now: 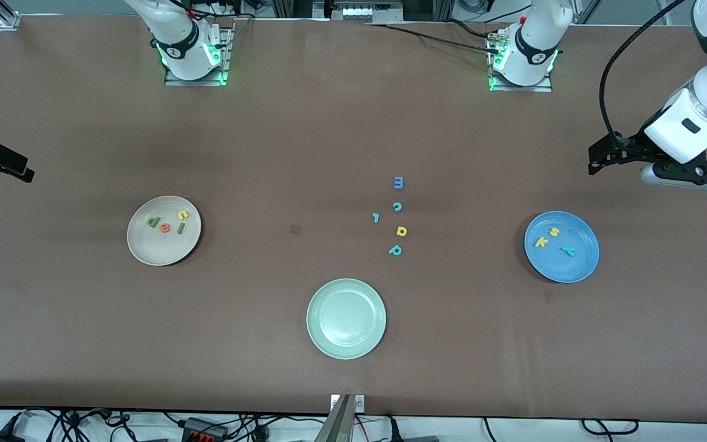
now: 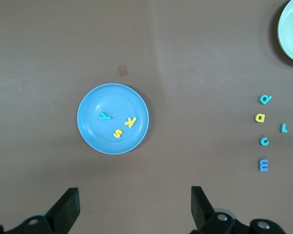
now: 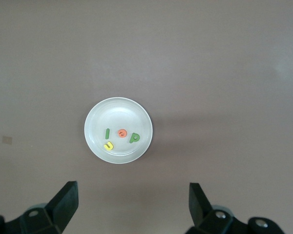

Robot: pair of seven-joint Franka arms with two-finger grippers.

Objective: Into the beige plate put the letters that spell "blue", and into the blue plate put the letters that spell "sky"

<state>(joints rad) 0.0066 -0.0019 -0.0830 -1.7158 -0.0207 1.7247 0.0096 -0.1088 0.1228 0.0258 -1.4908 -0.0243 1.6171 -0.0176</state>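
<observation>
While both jaws are held spread above the desk, d, l, u, e are seen in the beige plate, s, k, y in the blue plate.

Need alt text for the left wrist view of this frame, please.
The blue plate on the brown table holds a teal y, yellow k and yellow s. Five spare letters lie beside it near a pale green plate; the left end effector hangs open, empty.
</observation>
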